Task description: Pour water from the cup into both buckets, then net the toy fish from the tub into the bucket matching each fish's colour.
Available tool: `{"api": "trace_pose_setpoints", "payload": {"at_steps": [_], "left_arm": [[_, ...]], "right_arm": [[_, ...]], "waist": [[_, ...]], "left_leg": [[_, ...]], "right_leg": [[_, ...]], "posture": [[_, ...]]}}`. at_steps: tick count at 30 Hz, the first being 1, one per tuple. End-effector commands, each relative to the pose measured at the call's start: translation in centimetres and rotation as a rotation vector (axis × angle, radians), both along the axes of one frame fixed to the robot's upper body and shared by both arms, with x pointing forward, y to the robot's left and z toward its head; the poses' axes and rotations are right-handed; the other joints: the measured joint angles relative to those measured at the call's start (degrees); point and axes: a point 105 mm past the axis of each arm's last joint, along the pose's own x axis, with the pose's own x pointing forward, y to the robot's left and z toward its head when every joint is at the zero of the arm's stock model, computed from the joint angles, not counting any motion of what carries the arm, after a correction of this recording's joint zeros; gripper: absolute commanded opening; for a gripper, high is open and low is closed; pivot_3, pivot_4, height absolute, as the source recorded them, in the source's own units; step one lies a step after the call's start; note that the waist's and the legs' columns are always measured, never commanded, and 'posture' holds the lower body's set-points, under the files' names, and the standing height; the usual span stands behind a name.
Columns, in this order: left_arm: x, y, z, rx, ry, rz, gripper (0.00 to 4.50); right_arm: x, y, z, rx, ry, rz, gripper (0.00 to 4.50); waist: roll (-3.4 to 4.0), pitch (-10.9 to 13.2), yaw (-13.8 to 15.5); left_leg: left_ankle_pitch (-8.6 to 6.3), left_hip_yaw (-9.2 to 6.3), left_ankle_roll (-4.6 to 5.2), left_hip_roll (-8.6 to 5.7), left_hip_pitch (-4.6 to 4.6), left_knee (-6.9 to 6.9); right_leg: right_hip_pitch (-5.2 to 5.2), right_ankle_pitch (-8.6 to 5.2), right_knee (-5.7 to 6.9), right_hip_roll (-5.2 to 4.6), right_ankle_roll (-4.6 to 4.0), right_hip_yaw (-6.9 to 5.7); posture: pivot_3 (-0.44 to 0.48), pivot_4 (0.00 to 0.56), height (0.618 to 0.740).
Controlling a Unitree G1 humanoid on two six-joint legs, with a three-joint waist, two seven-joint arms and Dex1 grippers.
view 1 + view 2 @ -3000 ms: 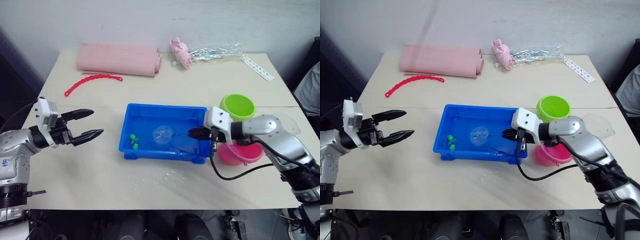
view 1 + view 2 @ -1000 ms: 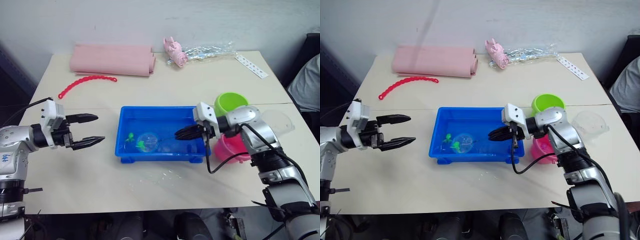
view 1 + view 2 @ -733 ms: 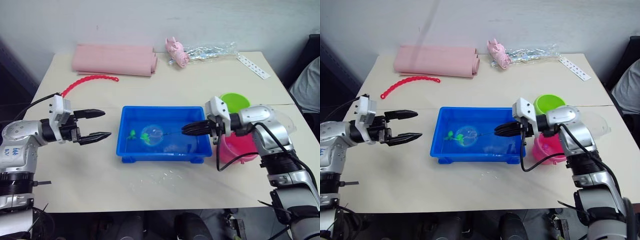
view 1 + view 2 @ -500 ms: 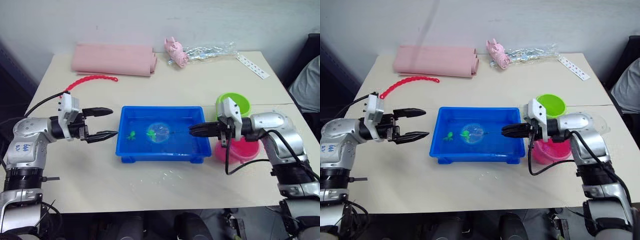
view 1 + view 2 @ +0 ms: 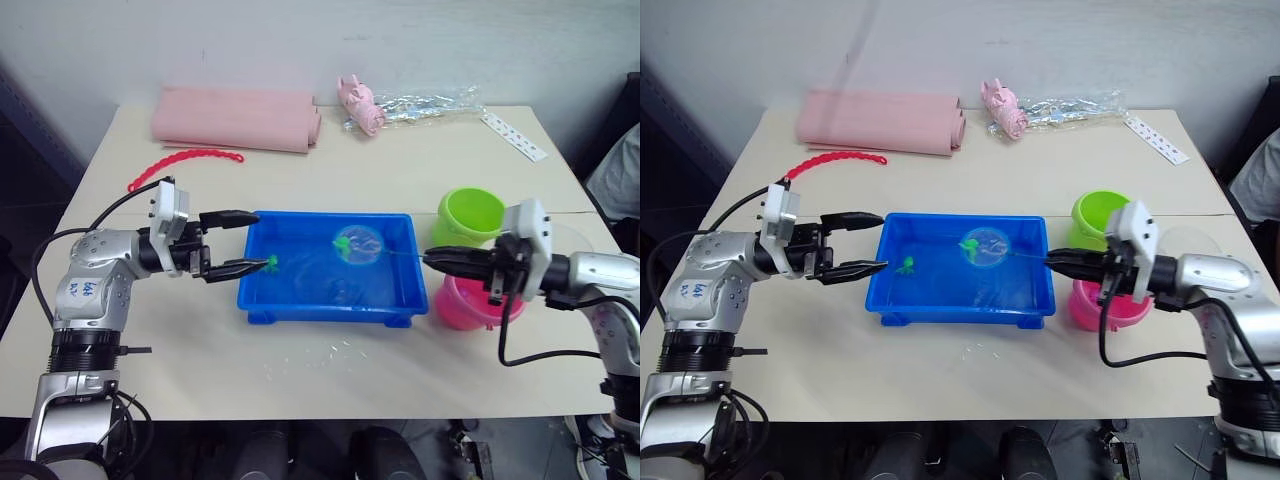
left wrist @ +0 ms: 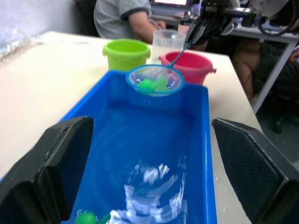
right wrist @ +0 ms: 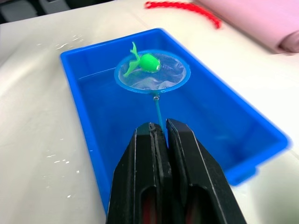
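Observation:
The blue tub (image 5: 325, 316) holds water in the middle of the table. My right gripper (image 5: 432, 257) is shut on the net's thin handle at the tub's right end. The net hoop (image 5: 357, 243) hangs above the water with a green toy fish (image 7: 148, 62) in its mesh. Another green fish (image 5: 906, 266) floats at the tub's left end. My left gripper (image 5: 258, 240) is open and empty at the tub's left rim. The lime green bucket (image 5: 472, 215) and the pink bucket (image 5: 470, 305) stand right of the tub. The clear cup (image 6: 167, 41) stands to the right of them.
A folded pink cloth (image 5: 237, 117), a red bead chain (image 5: 185, 160), a pale pink toy (image 5: 362, 104), a crinkled wrapper (image 5: 430, 103) and a white strip (image 5: 515, 135) lie at the table's back. Water drops (image 5: 330, 350) spot the front. A person (image 6: 124, 11) sits beyond the right edge.
The net has scooped up a green fish, risen out of the water and travelled right as my right arm drew back. My left gripper has moved right to the tub's left rim.

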Motion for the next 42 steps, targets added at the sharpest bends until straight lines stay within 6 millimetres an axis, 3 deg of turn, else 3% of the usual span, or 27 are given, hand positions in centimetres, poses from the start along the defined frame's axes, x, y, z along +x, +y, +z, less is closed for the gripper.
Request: {"api": "trace_pose_setpoints", "payload": {"at_steps": [1,9,14,17,21,32,42], "left_arm": [[-0.3,-1.3,1.8,-0.058,-0.049,-0.035,4.47],[0.1,-2.8,2.4,-0.111,-0.050,-0.050,4.47],[0.4,-3.4,1.9,-0.100,-0.062,-0.031,4.47],[0.4,-4.2,1.9,-0.119,-0.063,-0.032,4.47],[0.4,-4.4,2.0,-0.130,-0.066,-0.026,4.47],[0.6,-4.2,2.1,-0.129,-0.072,-0.013,4.47],[1.3,-5.1,1.9,-0.164,-0.099,-0.018,4.47]], "right_arm": [[-0.5,-2.6,2.7,-0.015,-0.085,-0.083,0.00],[1.9,-9.4,4.1,-0.196,-0.234,-0.337,0.00],[4.0,-11.8,4.1,-0.309,-0.326,-0.457,0.00],[5.3,-12.4,3.6,-0.415,-0.392,-0.496,0.00],[5.5,-12.9,3.3,-0.476,-0.422,-0.492,0.00],[3.8,-14.0,2.8,-0.644,-0.483,-0.436,0.00],[3.3,-13.2,3.9,-1.057,-0.840,-0.283,0.00]], "waist": [[0.00,0.0,0.1],[0.00,0.0,0.0],[0.00,0.0,-0.2],[0.00,0.0,-0.2],[0.00,0.0,-0.1],[0.00,0.0,0.1],[0.01,0.0,0.0]], "left_leg": [[0.00,0.00,0.00,0.00,0.00,0.00],[0.00,0.12,0.03,0.01,0.01,0.01],[-0.01,0.18,0.05,0.04,0.02,0.01],[-0.01,0.21,0.05,0.05,0.02,0.02],[-0.01,0.21,0.06,0.04,0.01,0.01],[-0.04,0.23,0.10,0.05,0.00,0.06],[-0.04,0.26,0.10,0.07,0.01,0.07]], "right_leg": [[0.00,0.00,-0.01,0.00,0.00,-0.01],[0.01,0.00,-0.02,0.03,0.00,-0.16],[-0.02,0.00,-0.03,0.04,0.01,-0.25],[-0.03,0.00,-0.01,0.04,0.01,-0.28],[-0.02,0.00,-0.02,0.04,0.01,-0.28],[0.00,0.01,-0.05,0.05,0.02,-0.30],[-0.02,0.01,-0.05,0.06,0.02,-0.28]], "posture": [[0.000,0.150,0.740],[0.000,0.150,0.740],[0.000,0.150,0.740],[0.000,0.150,0.740],[0.000,0.150,0.740],[0.000,0.150,0.740],[0.000,0.150,0.740]]}}
